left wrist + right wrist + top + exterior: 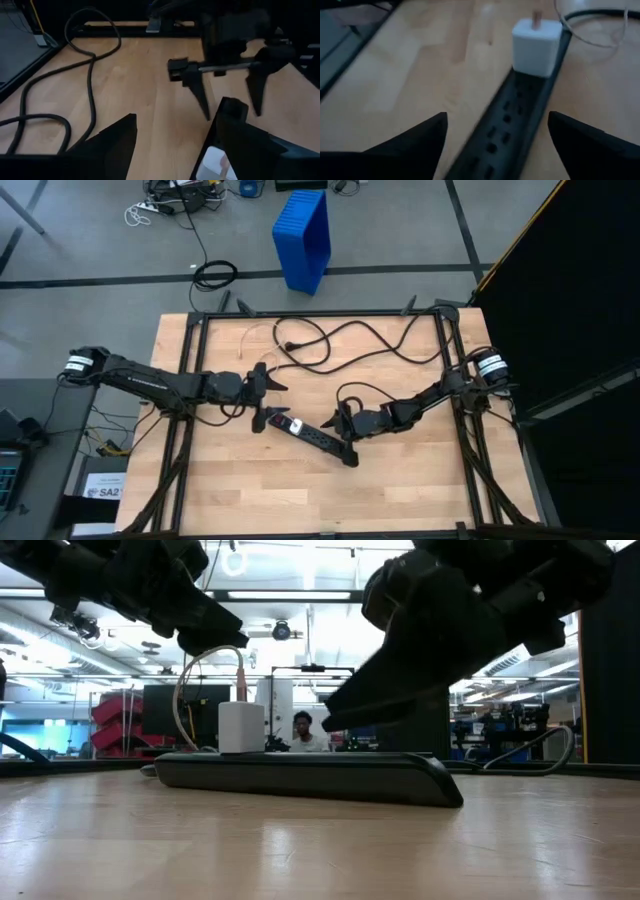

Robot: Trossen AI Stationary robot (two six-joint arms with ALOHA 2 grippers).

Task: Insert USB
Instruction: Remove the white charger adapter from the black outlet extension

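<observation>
USB cable (pixel 185 690): thin pale line rising in an arch from the top of the white adapter, seen in the low view; it runs on across the table toward the far left corner (pixel 250 333).
Table (pixel 420 490): pale wood top inside a black frame.
Power strip (pixel 318 437): long and black, lying diagonally at mid-table, its thick black cord (pixel 370 332) looping toward the far edge.
Left gripper (pixel 272 377): just beside the strip's adapter end, fingers spread, holding nothing.
Right gripper (pixel 336 418): over the middle of the strip, fingers apart on either side of it, grasping nothing.
White adapter (pixel 536 39): small cube plugged upright into the strip's end socket, with the cable's plug in its top.
</observation>
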